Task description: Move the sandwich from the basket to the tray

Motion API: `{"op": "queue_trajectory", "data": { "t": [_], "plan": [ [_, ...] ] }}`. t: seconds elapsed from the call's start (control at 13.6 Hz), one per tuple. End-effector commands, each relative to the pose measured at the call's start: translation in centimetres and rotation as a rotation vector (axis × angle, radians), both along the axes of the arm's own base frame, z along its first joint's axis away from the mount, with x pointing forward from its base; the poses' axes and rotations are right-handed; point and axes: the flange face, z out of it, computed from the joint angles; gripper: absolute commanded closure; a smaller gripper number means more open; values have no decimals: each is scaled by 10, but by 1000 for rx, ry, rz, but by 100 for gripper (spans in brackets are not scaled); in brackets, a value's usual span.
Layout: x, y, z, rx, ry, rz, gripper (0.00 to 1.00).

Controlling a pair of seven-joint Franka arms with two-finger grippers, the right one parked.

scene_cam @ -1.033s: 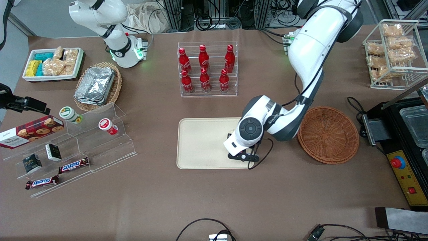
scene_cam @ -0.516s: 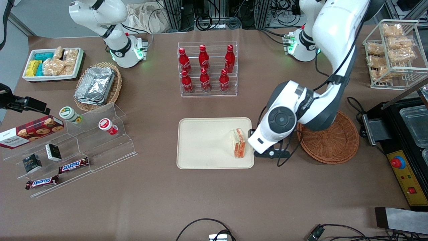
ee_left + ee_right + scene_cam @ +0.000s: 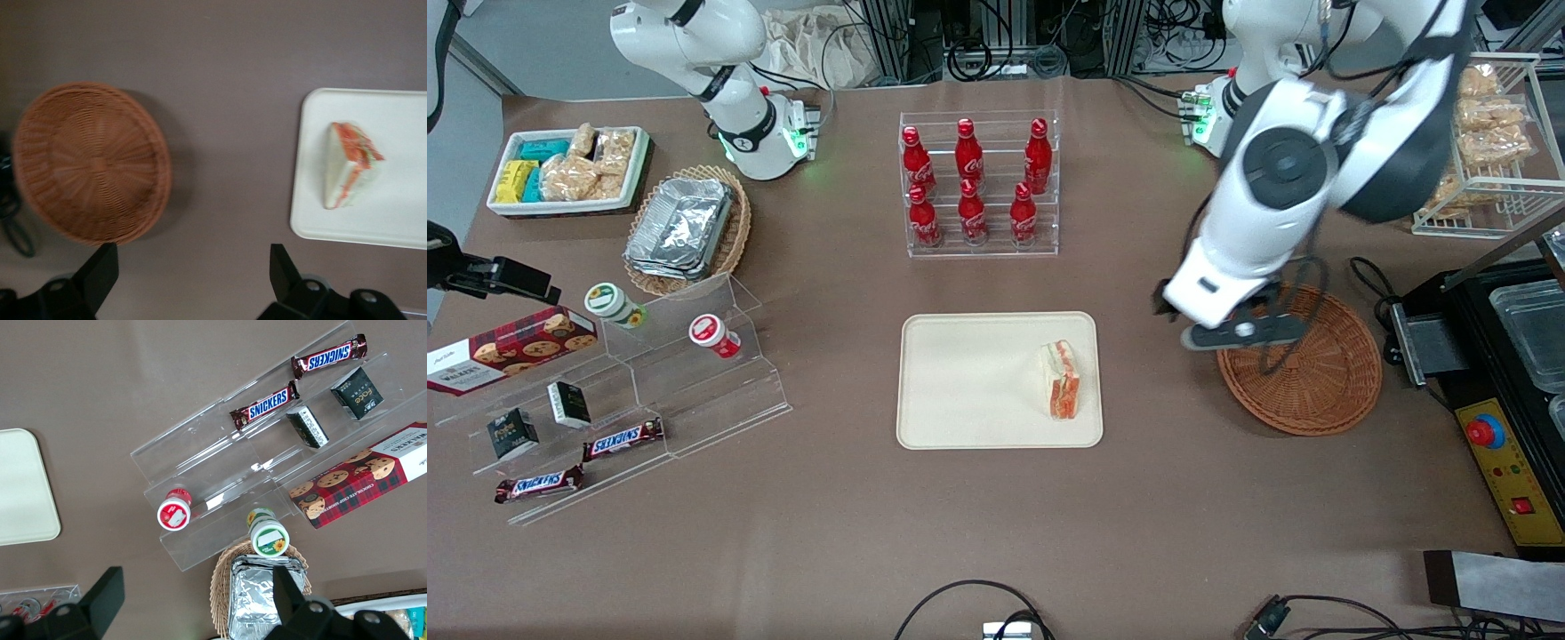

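The sandwich [image 3: 1060,380] [image 3: 350,164], a white bread wedge with red-orange and green filling, lies on the cream tray [image 3: 978,382] [image 3: 393,113], near the tray edge closest to the working arm's end. The reddish-brown wicker basket [image 3: 1316,382] [image 3: 90,160] sits empty on the table beside the tray. My gripper [image 3: 1232,333] [image 3: 193,277] hangs high above the table, over the strip between tray and basket and partly over the basket's rim. Its fingers [image 3: 100,270] are spread wide and open, with only bare tabletop between them.
A clear rack of red bottles [image 3: 978,187] stands farther from the front camera than the tray. A wire rack of snack bags [image 3: 1476,142] and a black machine [image 3: 1503,373] sit at the working arm's end. Acrylic steps with snacks [image 3: 631,391] and a foil-container basket [image 3: 685,227] lie toward the parked arm's end.
My gripper has left the sandwich on the tray, risen, and swung away from the tray toward the basket. The sandwich, hidden a second ago, now lies uncovered.
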Motion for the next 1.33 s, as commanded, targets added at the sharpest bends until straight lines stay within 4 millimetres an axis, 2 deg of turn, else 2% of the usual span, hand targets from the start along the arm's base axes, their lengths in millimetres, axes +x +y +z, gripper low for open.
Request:
{"op": "queue_trajectory", "data": {
  "t": [0.0, 0.07, 0.15, 0.22, 0.3, 0.37, 0.59, 0.81, 1.11, 1.25],
  "plan": [
    [18, 66, 29, -6, 46, -61, 0],
    [25, 101, 39, -16, 60, -129, 0],
    [31, 127, 47, -34, 61, -175, 0],
    [33, 137, 55, -49, 59, -161, 0],
    [33, 146, 47, -36, 99, -124, 0],
    [33, 165, 49, -34, 126, -92, 0],
    [35, 172, 69, -34, 89, -67, 0],
    [35, 166, 67, -59, 88, -71, 0],
    [18, 150, 61, -99, 94, -93, 0],
    [4, 155, 58, -90, 89, -97, 0]
  ]
}}
